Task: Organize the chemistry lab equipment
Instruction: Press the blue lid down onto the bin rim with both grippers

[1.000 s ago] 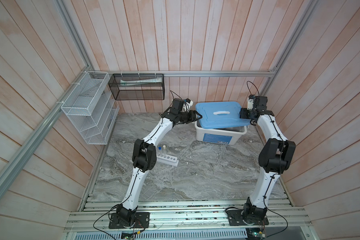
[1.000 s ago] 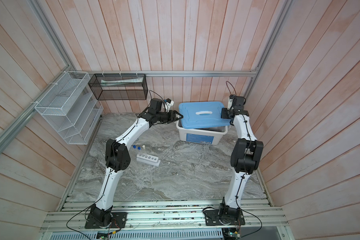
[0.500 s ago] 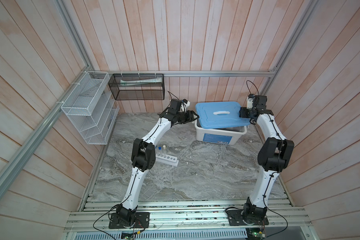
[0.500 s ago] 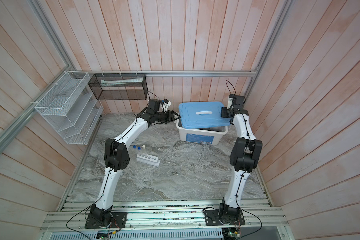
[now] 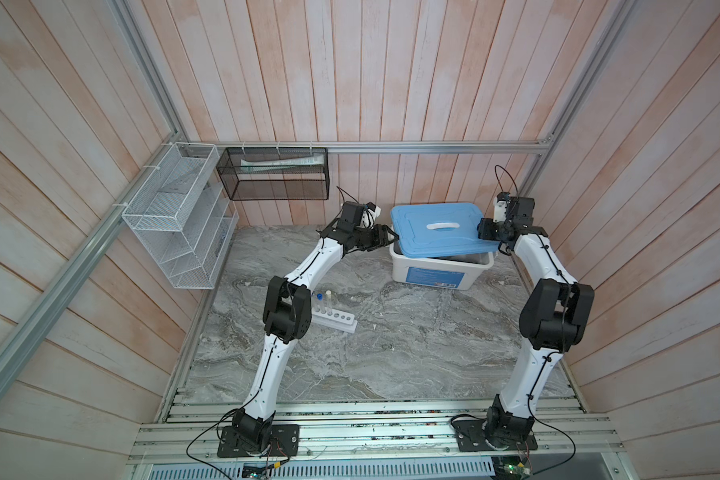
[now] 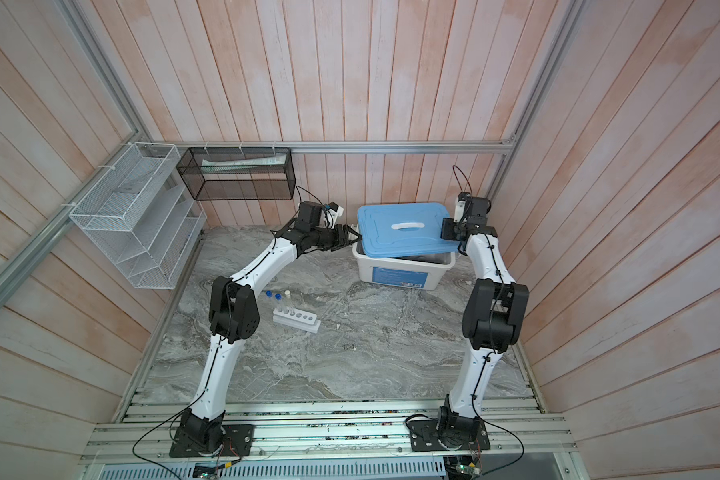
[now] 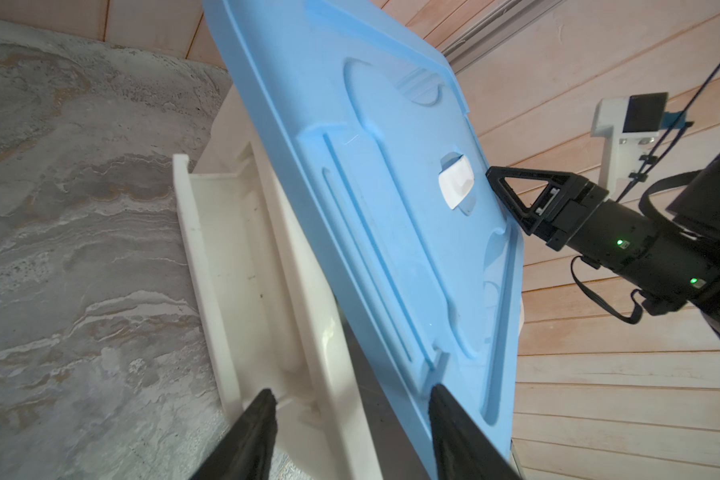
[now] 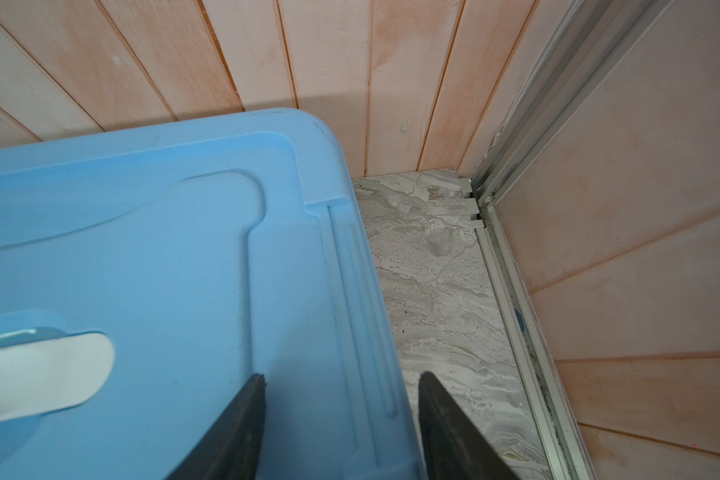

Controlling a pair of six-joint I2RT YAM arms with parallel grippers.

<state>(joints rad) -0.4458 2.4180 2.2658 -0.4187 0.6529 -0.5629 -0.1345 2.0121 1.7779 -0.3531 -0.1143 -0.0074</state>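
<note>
At the blue lid (image 5: 416,243), my left gripper (image 5: 391,237) and right gripper (image 5: 481,232) straddle its edges, jaws apart; clamping, lifting next.

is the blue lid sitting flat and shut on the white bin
No, in the left wrist view the blue lid rests askew on the white bin, whose open inside shows beneath it.
</note>
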